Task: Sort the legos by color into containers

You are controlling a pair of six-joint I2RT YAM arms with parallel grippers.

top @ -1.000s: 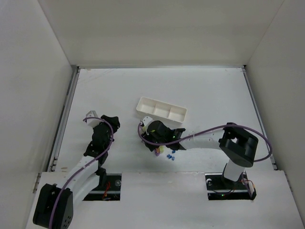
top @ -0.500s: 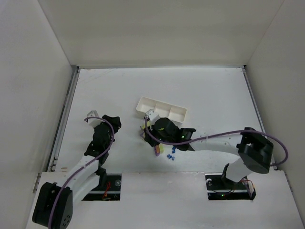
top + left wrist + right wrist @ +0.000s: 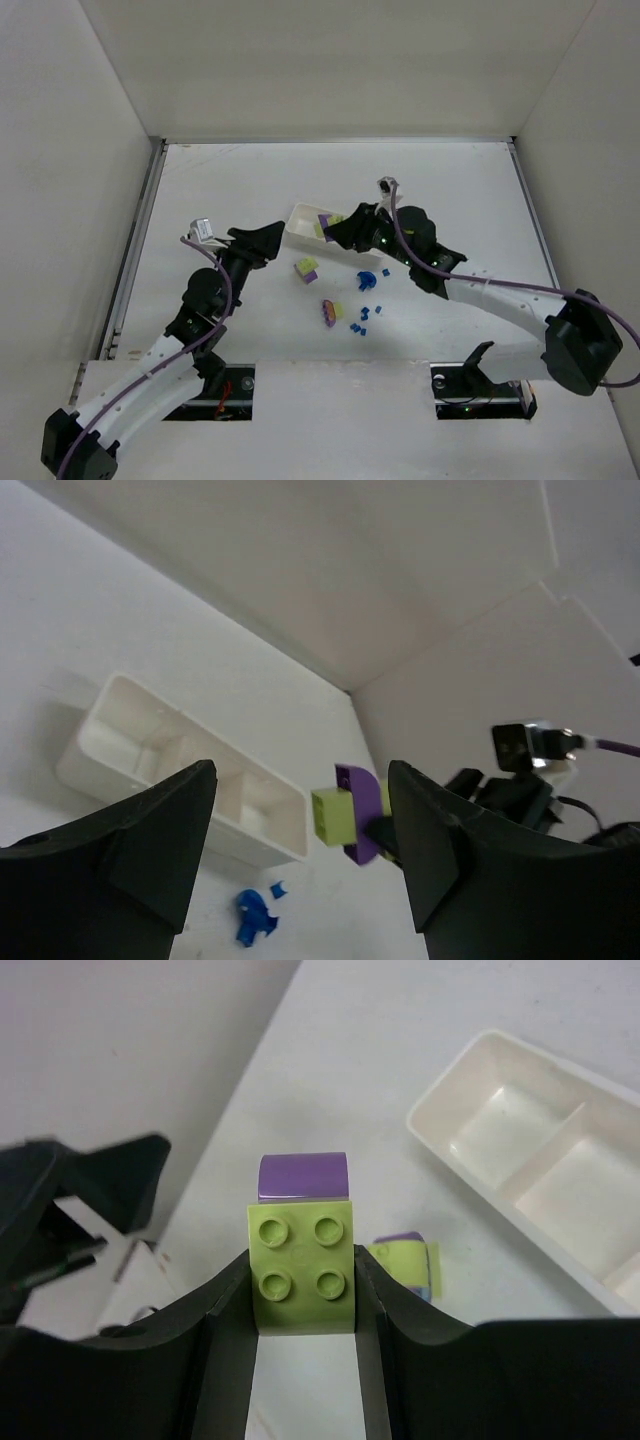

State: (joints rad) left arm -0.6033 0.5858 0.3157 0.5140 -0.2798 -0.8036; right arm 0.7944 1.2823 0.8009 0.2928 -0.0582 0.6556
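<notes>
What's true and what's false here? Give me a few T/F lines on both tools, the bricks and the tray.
1. The right tool grips a yellow-green and purple brick. True.
2. The left tool is shut on a blue piece. False: it is open with nothing between its fingers.
3. The tray compartments seen from the right wrist already hold bricks. False: the ones in view look empty.
4. Blue pieces lie on the table, outside the tray. True.
</notes>
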